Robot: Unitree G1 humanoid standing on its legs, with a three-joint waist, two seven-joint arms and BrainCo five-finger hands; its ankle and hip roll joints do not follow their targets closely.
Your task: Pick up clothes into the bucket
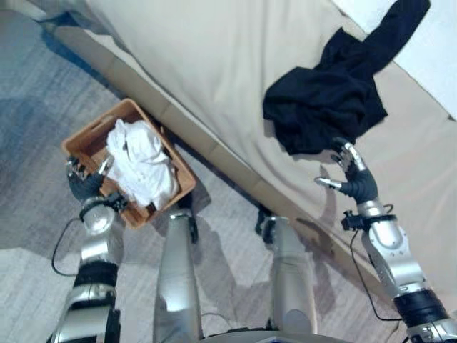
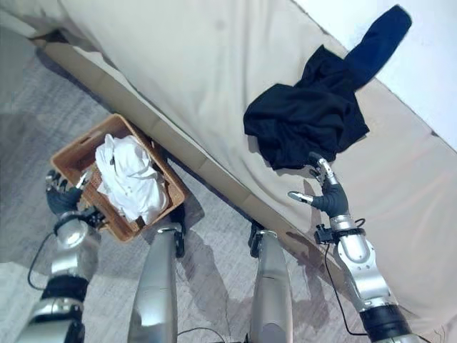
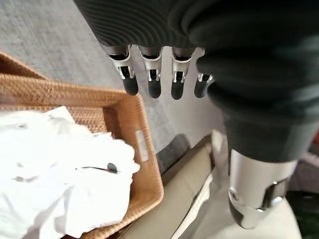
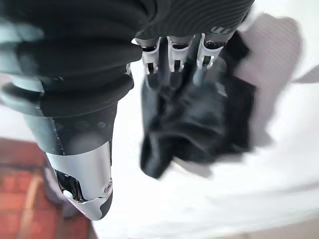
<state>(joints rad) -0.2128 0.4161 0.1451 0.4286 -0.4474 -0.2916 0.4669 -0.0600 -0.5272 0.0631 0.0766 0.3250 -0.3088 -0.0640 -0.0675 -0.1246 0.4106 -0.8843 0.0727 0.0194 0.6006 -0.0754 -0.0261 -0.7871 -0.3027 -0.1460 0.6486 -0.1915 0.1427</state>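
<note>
A dark navy garment (image 1: pixel 335 86) lies crumpled on the beige bed (image 1: pixel 214 64), one sleeve stretching toward the far right. My right hand (image 1: pixel 353 179) hovers open at its near edge, fingers (image 4: pixel 172 55) straight and reaching onto the dark cloth (image 4: pixel 199 114). A brown wicker basket (image 1: pixel 82 143) stands on the floor beside the bed, holding a white garment (image 1: pixel 143 161). My left hand (image 1: pixel 86 179) is open at the basket's near left rim, its fingers (image 3: pixel 152 79) straight above the wicker edge (image 3: pixel 144 149) and holding nothing.
The bed's long beige side rail (image 1: pixel 214 153) runs diagonally between the basket and the mattress. Grey carpet (image 1: pixel 36 86) covers the floor to the left. A white surface (image 1: pixel 435 43) borders the bed at the far right.
</note>
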